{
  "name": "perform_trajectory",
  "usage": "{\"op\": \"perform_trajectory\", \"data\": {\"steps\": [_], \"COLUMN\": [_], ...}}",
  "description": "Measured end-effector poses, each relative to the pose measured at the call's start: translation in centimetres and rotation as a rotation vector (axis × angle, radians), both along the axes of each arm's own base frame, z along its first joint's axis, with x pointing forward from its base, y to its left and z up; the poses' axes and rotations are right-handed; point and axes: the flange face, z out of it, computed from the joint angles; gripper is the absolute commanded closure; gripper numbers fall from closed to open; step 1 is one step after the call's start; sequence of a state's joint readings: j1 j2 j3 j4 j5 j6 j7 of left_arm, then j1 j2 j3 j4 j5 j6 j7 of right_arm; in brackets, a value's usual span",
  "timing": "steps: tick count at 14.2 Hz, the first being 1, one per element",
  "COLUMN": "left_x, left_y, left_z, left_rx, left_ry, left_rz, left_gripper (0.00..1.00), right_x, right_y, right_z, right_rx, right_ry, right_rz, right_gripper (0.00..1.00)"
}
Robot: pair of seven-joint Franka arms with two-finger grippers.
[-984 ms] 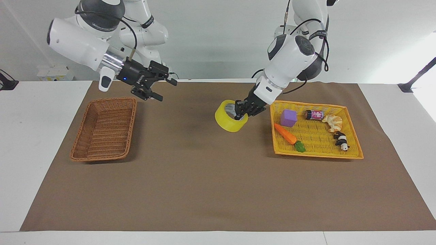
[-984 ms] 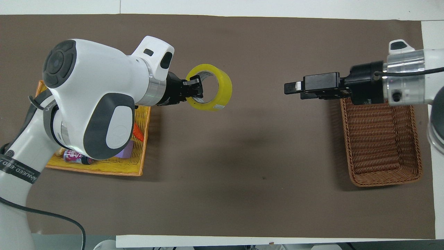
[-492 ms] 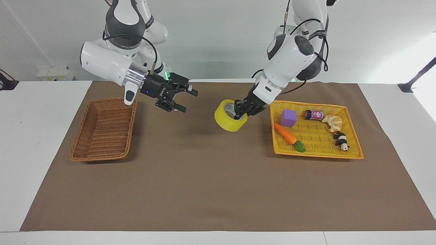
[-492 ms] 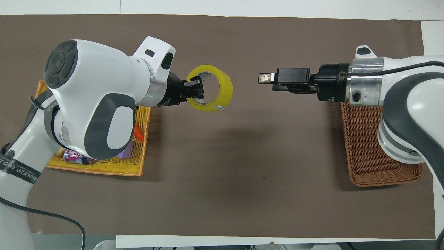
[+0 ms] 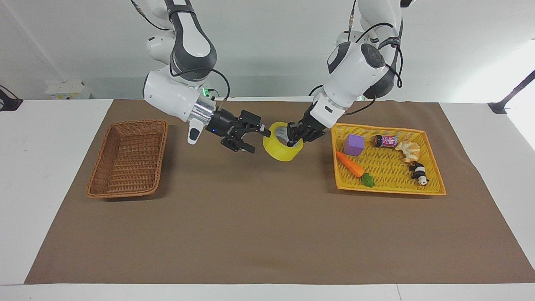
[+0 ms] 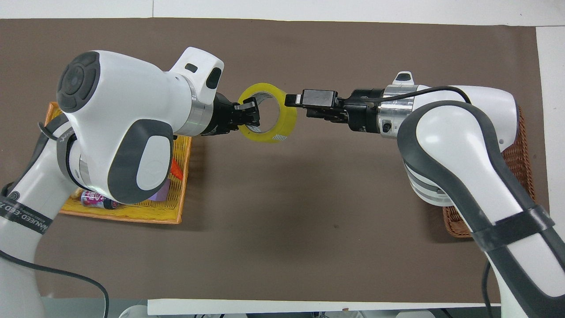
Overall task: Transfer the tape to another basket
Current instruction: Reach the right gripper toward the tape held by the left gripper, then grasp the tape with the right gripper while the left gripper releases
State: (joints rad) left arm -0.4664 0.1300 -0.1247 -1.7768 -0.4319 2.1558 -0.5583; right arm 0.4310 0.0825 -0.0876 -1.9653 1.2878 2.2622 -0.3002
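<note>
The left gripper [image 5: 295,136] held the tape [image 5: 281,149] tight, up over the mat [image 5: 250,217] between the two baskets. The right gripper [image 5: 258,139] was wide open beside it.

Readable lettering: very little

In the overhead view, a black band [image 6: 24,215] round the left arm's lower link carries white capitals, partly legible as "…ANUEED · EED…". The small can [image 5: 386,141] in the yellow basket [image 5: 434,190] bears a pink label with print too small to read, and the printing on the tape [image 6: 267,112] core cannot be read either.
</note>
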Motion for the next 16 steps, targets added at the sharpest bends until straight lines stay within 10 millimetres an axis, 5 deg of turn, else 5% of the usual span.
{"op": "perform_trajectory", "data": {"steps": [5,9,12,15,16], "left_x": [0.0,-0.1,-0.1,-0.1,-0.2], "left_y": [0.0,0.0,0.0,0.0,0.0], "left_z": [0.0,0.0,-0.1,-0.1,0.0], "left_rx": [0.000,0.002,0.003,0.004,0.003], "left_ry": [0.001,0.004,0.007,0.010,0.013], "left_rz": [-0.001,-0.002,-0.004,-0.005,-0.006], "left_gripper": [0.98,0.98,0.97,0.96,0.96], "right_x": [-0.4,-0.7,-0.7,-0.7,-0.7], "right_y": [1.4,1.9,2.0,2.1,2.1], "right_z": [0.3,0.3,0.3,0.5,0.6], "right_rx": [0.015,0.015,0.016,0.018,0.019], "right_ry": [0.062,0.064,0.064,0.061,0.055], "right_rz": [-0.029,-0.020,-0.019,-0.013,-0.002], "right_gripper": [0.02,0.19,0.48,0.95,1.00]}}
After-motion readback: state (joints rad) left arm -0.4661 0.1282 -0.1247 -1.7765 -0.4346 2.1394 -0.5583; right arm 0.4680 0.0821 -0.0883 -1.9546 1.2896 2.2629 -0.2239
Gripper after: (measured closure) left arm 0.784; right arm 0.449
